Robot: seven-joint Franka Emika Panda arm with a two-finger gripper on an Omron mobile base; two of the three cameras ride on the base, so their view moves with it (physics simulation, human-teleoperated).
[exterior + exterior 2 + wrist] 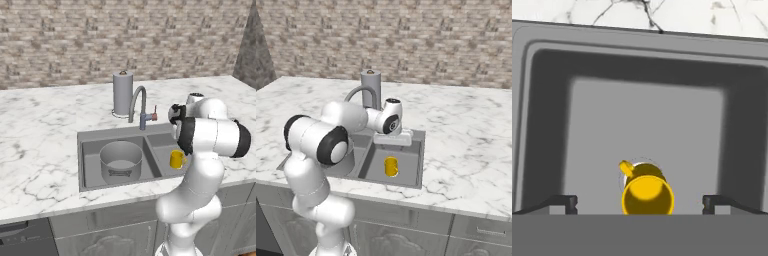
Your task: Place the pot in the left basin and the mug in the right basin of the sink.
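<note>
The grey metal pot (121,161) stands upright in the larger left basin (90,156) of the dark grey sink (100,134). The small yellow mug (176,159) (391,166) stands upright in the narrower right basin (407,165) (647,120), on the pale drain ring. In the hand view the mug (647,192) sits low in the middle with its handle up and to the left. My gripper (639,202) hangs open above the mug, its fingertips (567,202) wide to either side and holding nothing. The hand (392,138) hovers over the right basin.
A curved grey faucet (140,106) rises behind the sink's divider, with a tall grey paper-towel roll (122,93) behind it. White marble counter (40,130) spreads on both sides. A brick wall (125,35) closes the back.
</note>
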